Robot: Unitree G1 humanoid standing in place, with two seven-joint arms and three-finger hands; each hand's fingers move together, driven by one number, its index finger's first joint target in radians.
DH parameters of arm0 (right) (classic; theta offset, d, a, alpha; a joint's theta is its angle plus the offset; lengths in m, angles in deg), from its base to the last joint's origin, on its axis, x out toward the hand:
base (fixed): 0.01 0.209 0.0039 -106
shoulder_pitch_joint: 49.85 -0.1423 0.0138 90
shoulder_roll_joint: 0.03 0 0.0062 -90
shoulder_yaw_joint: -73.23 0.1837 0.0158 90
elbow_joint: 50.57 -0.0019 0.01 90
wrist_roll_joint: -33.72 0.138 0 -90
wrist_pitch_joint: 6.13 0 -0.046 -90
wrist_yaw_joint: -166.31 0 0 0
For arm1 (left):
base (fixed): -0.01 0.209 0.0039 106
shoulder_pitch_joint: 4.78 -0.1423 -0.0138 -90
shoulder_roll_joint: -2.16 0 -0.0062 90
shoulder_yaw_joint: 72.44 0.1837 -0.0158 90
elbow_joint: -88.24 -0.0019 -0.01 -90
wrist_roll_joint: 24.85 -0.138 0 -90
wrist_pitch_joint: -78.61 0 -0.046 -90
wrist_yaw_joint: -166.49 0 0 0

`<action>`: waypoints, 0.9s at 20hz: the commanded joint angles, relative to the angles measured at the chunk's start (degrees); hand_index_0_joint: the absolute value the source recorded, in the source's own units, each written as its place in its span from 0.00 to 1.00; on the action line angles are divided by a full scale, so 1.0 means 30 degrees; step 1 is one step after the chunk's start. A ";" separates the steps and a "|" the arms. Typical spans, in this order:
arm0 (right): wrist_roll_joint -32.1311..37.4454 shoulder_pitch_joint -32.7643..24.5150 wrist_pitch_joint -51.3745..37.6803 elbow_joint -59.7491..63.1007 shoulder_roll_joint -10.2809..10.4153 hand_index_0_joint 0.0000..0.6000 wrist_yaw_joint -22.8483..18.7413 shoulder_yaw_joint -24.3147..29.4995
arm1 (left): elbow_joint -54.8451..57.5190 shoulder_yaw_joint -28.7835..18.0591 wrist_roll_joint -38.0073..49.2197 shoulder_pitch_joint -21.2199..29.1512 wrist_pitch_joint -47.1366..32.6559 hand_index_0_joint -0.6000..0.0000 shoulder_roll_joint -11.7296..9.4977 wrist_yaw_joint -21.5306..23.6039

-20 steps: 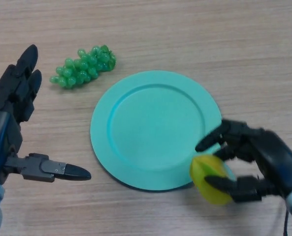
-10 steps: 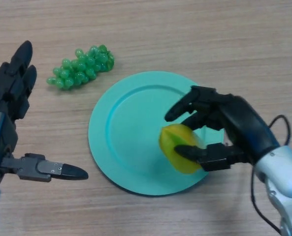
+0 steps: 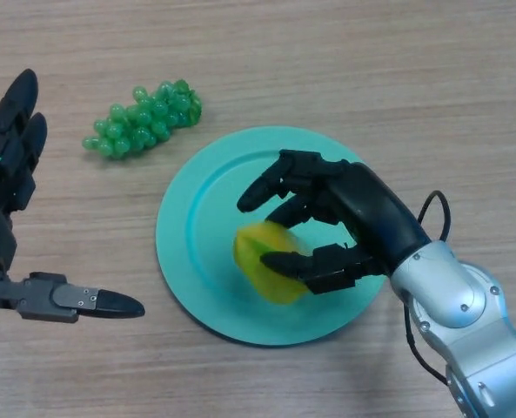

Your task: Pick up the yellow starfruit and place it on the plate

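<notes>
1. nearest the robot, the left hand sits at the view's left edge over the bare table, fingers straight, thumb stuck out, holding nothing. it is well apart from the work, so it poses little risk as long as it keeps out of the way.
2. next out, the right hand is over the teal plate with its fingers curled over the top of the yellow starfruit and its thumb tucked against the near side, so the fruit is pinched between them. whether the fruit already rests on the plate or hangs just above it cannot be told.
3. the main risk is in the release: the fruit looks smooth and ridged, so if the hand opens while it is off the surface or tilted, it could roll toward the plate's near rim and off onto the table.
4. a thumb dragging on the fruit as the hand opens could pull it along.
5. farthest out, the green grapes lie just beyond the plate's far left rim; a wide sweep away could knock them.
</notes>
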 commanded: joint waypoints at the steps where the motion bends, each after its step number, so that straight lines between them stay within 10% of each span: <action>1: -0.1281 -0.0865 -0.4975 -0.0891 0.0029 0.00 -0.1023 0.0795 | 0.0916 -0.1329 0.0436 0.0233 -0.2516 1.00 -0.0676 0.0493; 18: 0.2182 0.4246 -0.8682 -0.2932 -0.0823 0.00 0.0569 0.7455 | -0.1550 -0.0611 0.0704 0.0899 -0.3489 1.00 -0.0974 0.0969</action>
